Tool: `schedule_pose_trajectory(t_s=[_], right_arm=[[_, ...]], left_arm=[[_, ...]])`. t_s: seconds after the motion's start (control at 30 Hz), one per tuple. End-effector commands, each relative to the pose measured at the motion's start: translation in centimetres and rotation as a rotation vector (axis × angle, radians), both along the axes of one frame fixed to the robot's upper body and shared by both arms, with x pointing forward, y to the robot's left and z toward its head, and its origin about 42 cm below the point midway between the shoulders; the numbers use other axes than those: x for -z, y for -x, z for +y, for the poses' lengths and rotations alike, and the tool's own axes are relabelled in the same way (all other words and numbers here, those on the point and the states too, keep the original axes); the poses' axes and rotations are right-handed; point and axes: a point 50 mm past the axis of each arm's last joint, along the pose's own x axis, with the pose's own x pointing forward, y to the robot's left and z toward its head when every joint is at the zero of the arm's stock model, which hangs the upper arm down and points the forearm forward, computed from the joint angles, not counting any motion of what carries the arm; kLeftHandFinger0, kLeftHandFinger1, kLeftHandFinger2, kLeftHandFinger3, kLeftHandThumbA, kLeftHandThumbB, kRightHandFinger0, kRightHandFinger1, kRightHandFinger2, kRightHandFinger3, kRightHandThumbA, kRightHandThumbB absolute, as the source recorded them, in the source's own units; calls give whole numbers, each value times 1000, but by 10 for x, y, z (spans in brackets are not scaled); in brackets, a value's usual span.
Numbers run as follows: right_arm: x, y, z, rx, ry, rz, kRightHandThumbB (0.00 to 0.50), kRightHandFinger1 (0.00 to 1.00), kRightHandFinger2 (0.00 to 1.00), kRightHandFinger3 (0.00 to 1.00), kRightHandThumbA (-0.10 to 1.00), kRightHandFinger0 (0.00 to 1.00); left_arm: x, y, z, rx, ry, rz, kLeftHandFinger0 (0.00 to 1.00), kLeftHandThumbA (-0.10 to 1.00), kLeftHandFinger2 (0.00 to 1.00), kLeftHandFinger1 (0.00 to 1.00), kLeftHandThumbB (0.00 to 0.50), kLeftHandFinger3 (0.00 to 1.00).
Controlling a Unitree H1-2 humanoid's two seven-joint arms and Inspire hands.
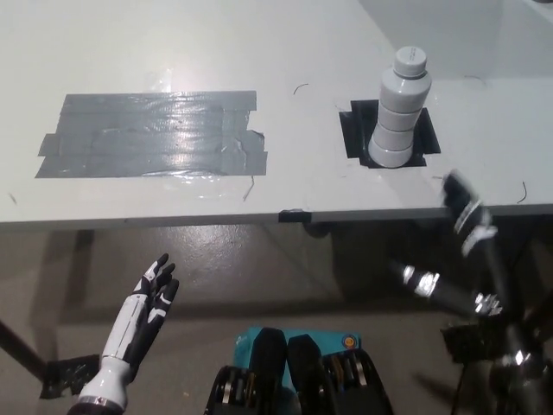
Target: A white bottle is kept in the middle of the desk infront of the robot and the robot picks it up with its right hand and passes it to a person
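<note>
None of the task's steps is complete at this moment. The white bottle [400, 111] stands upright on a black tape patch [356, 130] on the grey surface [130, 43], right of centre in the head view and untouched by either hand. The right hand [465, 212] is raised at the front edge of the surface, below and slightly to the right of the bottle, near it but clearly apart. The hand is blurred; its fingers appear spread, with nothing between them, though how wide they stand cannot be read with confidence. The reach, the grasp, the lift and the handover therefore all remain to be done.

The left hand [154, 298] rests below the surface at the lower left, fingers apart and extended, holding nothing and well away from the bottle.

A wide patch of grey tape [151, 134] covers the left half of the surface, well apart from the bottle. Thin dark marks, possibly stray wires or scratches, lie near the tape patches. Nothing stands between the right hand and the bottle, so the approach looks unobstructed apart from the edge of the surface itself, which the hand must clear. The bottle is tall, ribbed and narrow-capped, so an off-centre contact could tip it. No person appears in the view, so the place of the handover cannot be judged.
</note>
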Motion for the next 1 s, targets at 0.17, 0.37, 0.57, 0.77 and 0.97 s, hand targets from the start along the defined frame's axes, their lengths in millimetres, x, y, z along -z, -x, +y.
schedule_pose_trajectory(t_s=[0.17, 0.37, 0.57, 0.77, 0.97], right_arm=[[-59, -77, -16, 108, 33, -31, 320, 1000, 1000, 1000, 967, 1000], [-64, -123, -17, 128, 65, 82, 408, 1000, 1000, 1000, 1000, 1000], [-58, -162, -14, 145, 46, 181, 452, 1000, 1000, 1000, 1000, 1000], [-58, -181, -2, 123, 2, 248, 443, 1000, 1000, 1000, 1000, 1000], [-60, -197, 8, 93, -19, 282, 423, 1000, 1000, 1000, 1000, 1000]], left_arm=[[-8, -1, -2, 10, 1, -62, 993, 916, 1000, 1000, 129, 1000], [-12, -3, -3, 12, -4, -77, 985, 909, 1000, 1000, 112, 1000], [-12, -5, -3, 7, 0, -79, 975, 912, 1000, 1000, 131, 1000], [-15, -6, -3, 9, -2, -77, 978, 912, 1000, 1000, 126, 1000], [-16, -7, -4, 15, -13, -81, 986, 930, 1000, 1000, 130, 1000]])
